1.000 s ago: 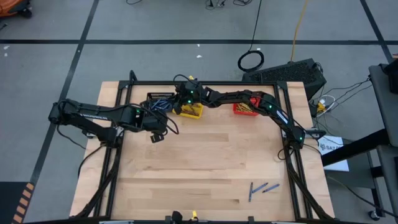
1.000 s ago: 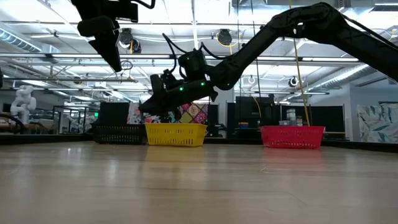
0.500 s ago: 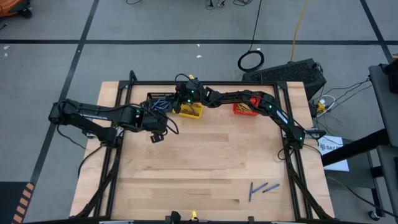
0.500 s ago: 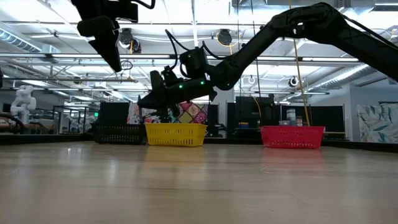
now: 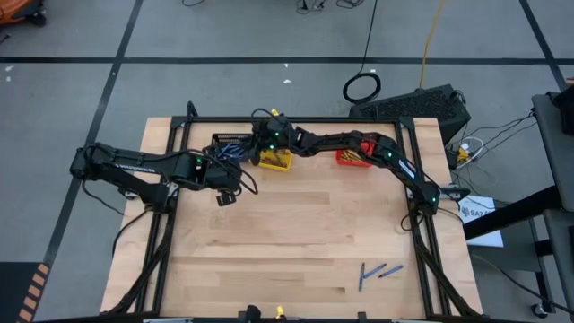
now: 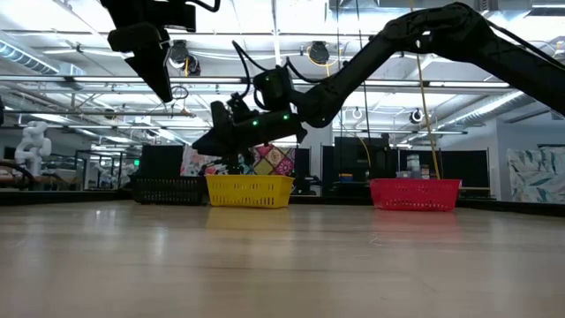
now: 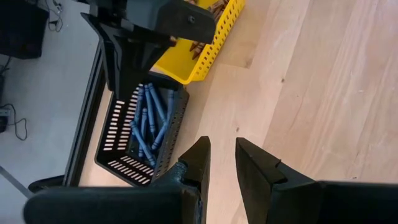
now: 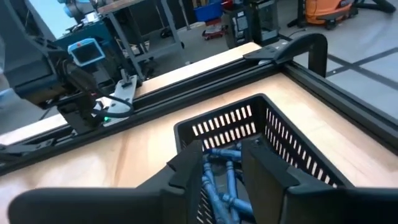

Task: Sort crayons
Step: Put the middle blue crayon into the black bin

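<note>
A black mesh basket [image 5: 231, 144] at the table's far edge holds several blue crayons [image 8: 224, 155]. My right gripper [image 8: 225, 163] hangs open just above this basket [image 7: 146, 127], nothing between its fingers. It reaches in from the right, over the yellow basket [image 5: 273, 160], which holds brown crayons [image 7: 202, 9]. My left gripper [image 7: 221, 163] [image 5: 226, 194] hovers open and empty over bare wood, nearer the front than the black basket. Two or three loose blue crayons [image 5: 375, 272] lie flat on the table near its front right.
A red basket [image 5: 352, 158] with crayons stands right of the yellow one, under my right arm. A black metal frame [image 8: 292, 53] runs along the table's far and side edges. Bare wood [image 5: 296, 224] fills the table's middle and front left.
My right gripper has opened above the black basket, its arm staying where it was.
</note>
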Motion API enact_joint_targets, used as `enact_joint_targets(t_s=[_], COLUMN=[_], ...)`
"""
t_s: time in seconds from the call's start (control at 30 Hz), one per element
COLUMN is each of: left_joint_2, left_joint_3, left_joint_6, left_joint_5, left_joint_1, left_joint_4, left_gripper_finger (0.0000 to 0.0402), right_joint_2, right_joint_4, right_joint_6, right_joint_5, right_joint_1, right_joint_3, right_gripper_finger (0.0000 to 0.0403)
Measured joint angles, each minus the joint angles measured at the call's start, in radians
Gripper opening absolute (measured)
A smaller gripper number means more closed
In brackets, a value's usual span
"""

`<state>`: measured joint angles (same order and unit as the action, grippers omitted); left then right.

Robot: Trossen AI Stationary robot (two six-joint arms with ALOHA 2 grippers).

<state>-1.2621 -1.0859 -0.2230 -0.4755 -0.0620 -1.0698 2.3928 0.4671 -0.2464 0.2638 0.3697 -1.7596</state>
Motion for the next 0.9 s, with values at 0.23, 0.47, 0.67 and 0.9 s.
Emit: enact_joint_targets(t_s=[0.23, 0.47, 0.67, 0.9], left_joint_2=[0.000, 0.000, 0.000, 0.000], left_joint_3=[0.000, 0.000, 0.000, 0.000], left_joint_6=[-0.003, -0.002, 0.002, 0.001], left_joint_5=[0.000, 0.000, 0.000, 0.000], left_joint_1=[0.000, 0.000, 0.000, 0.002], left_joint_4=[-0.013, -0.009, -0.009, -0.008], left_gripper_finger=[0.0070, 0.0070, 0.0070, 0.0070], right_joint_2=[-0.079, -0.288, -0.474, -0.608], right_joint_4=[-0.140, -0.559, -0.956, -1.297], right_joint_6=[0.024, 0.228, 0.335, 0.284], right_joint_5=[0.002, -0.002, -0.055, -0.110], right_joint_1=[0.012, 0.031, 0.043, 0.043], right_joint_3=[0.000, -0.001, -0.001, -0.001], right_gripper_finger=[0.0100, 0.0100, 0.0100, 0.0100])
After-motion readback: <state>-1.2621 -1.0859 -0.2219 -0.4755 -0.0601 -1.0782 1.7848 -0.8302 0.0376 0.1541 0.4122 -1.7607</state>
